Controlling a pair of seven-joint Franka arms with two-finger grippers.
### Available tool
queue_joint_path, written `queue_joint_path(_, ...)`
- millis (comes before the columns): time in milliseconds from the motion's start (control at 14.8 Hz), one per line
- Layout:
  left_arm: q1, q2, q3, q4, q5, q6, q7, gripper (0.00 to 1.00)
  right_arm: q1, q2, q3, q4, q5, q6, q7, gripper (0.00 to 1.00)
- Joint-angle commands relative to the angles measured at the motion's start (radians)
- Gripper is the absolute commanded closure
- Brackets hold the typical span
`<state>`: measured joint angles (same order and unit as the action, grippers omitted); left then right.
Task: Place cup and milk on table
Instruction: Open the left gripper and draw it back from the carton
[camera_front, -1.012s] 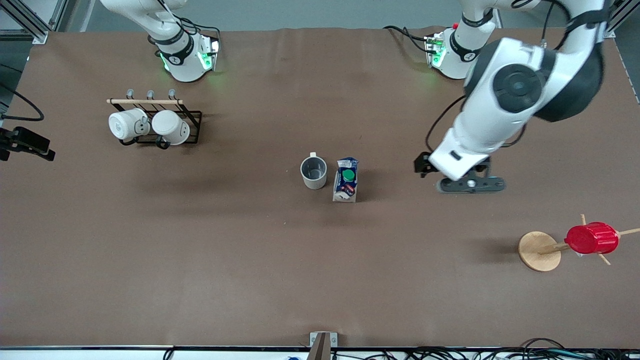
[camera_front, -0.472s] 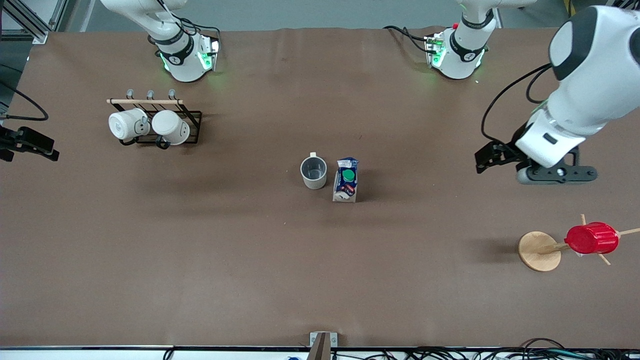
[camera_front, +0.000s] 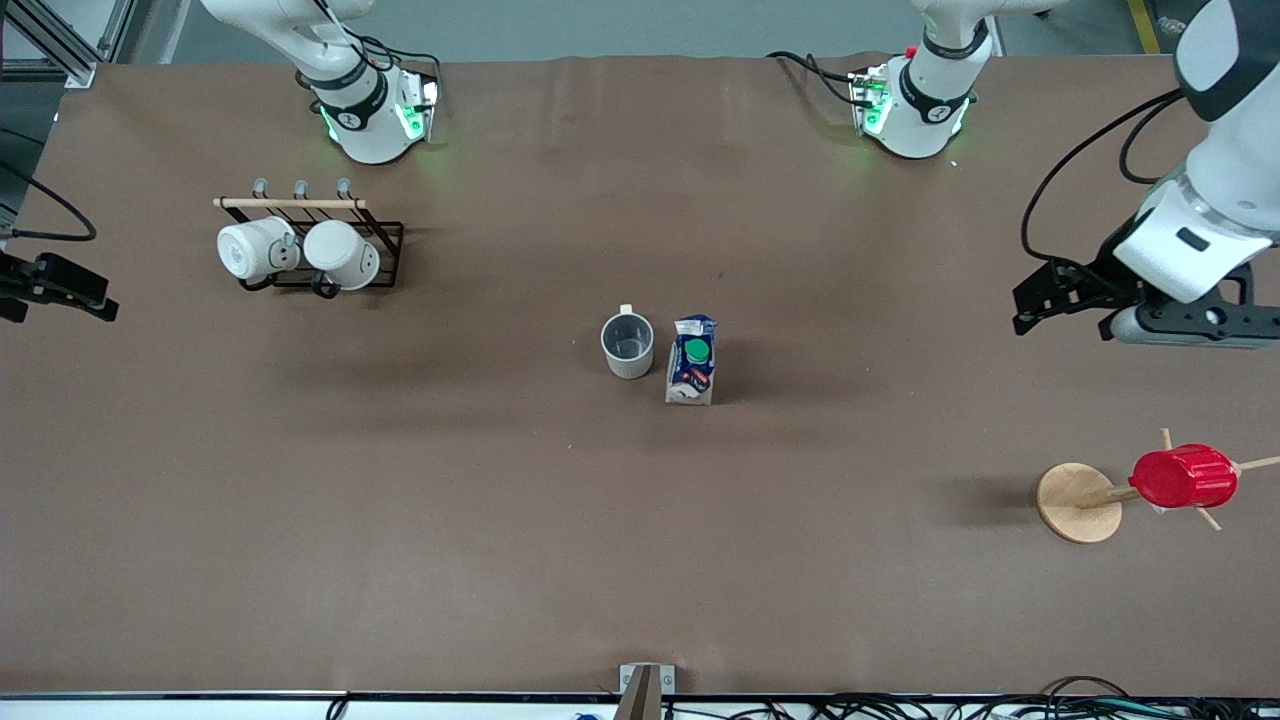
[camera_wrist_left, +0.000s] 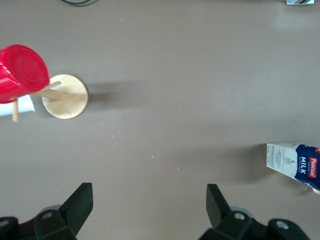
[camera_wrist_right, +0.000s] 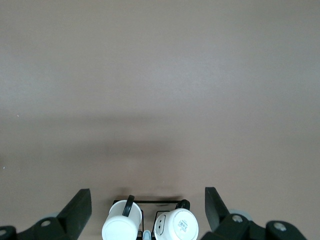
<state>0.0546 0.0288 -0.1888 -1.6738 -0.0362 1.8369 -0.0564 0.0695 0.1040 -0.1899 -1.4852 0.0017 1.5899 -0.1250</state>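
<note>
Left gripper hangs open and empty at the frame's right edge, right gripper open above the rack, so with cup and milk standing mid-table, we should retreat clear.

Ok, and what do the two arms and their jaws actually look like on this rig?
Both arms are glossy white with dark grey or black joint bands; the bases glow green and trail black cables. The left gripper has a black body and black wedge-shaped jaws, with a black cable looping to a wrist camera. The right gripper looks identical in its wrist view.
</note>
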Motion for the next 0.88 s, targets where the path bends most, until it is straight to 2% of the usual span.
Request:
queue_joint_path(0,0.008,-0.007,0.002,0.034,-0.014,-0.024,0.029,0.00,-0.017,-0.017,0.014,-0.010,0.001,-0.011,-0.007,0.00)
queue_joint_path(472,0.018,0.010,0.002,0.124,-0.007,-0.088,0.017,0.00,-0.017,-0.017,0.012,-0.012,0.001,-0.015,-0.008,0.00)
queue_joint_path(810,0.016,0.008,-0.004,0.123,-0.007,-0.105,0.009,0.00,-0.017,-0.017,0.012,-0.012,0.001,-0.021,-0.010,0.00)
